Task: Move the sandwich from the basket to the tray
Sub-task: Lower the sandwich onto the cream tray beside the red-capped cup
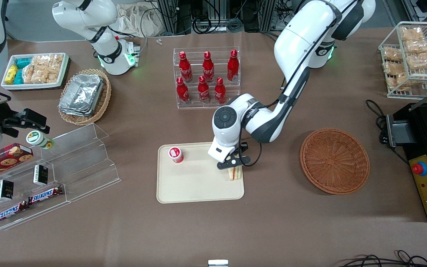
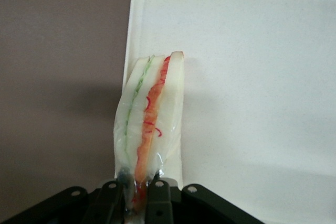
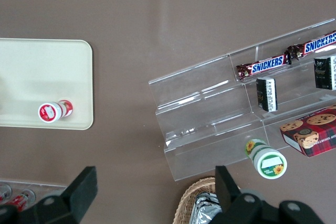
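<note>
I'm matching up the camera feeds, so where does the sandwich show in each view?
Front view: the sandwich stands at the tray's edge nearest the basket, under the gripper.
Left wrist view: the sandwich is pinched in the gripper, over the tray's rim.
Right wrist view: not in it.
Shared landmark: the tray, seen in all three.

I note six red cola bottles (image 1: 207, 78) in a clear rack, a red-lidded cup (image 1: 175, 154), Snickers bars (image 1: 45, 195) on clear acrylic steps (image 1: 69, 167), and a pale wicker basket of foil trays (image 1: 83, 95).
</note>
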Robot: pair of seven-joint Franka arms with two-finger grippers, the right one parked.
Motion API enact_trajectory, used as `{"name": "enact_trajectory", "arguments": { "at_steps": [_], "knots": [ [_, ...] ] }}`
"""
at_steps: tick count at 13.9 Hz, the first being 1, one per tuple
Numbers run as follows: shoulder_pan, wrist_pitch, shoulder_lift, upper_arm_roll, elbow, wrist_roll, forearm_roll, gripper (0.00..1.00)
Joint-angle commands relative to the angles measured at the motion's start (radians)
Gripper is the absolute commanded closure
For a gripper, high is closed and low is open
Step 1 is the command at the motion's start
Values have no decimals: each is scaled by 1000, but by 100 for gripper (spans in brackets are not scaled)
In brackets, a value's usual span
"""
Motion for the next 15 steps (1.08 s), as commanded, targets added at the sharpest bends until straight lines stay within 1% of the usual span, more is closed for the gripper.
{"name": "enact_trajectory", "arguments": {
  "at_steps": [1,2,3,4,8,9,11,12,13,15],
  "knots": [
    [-19,19,32,13,34,-8,51,79],
    [-19,17,33,13,34,-8,51,62],
    [-18,17,35,13,35,-13,43,7],
    [-18,15,32,13,35,-11,49,0],
    [-4,-38,-23,13,45,-14,34,0],
    [5,-73,-48,14,46,-14,13,0],
    [55,-135,-117,10,46,-2,-43,0],
    [77,-167,-166,10,45,36,-75,0],
    [92,-225,-202,16,45,85,-116,0],
    [193,-322,-267,13,45,249,-196,0]
  ]
}}
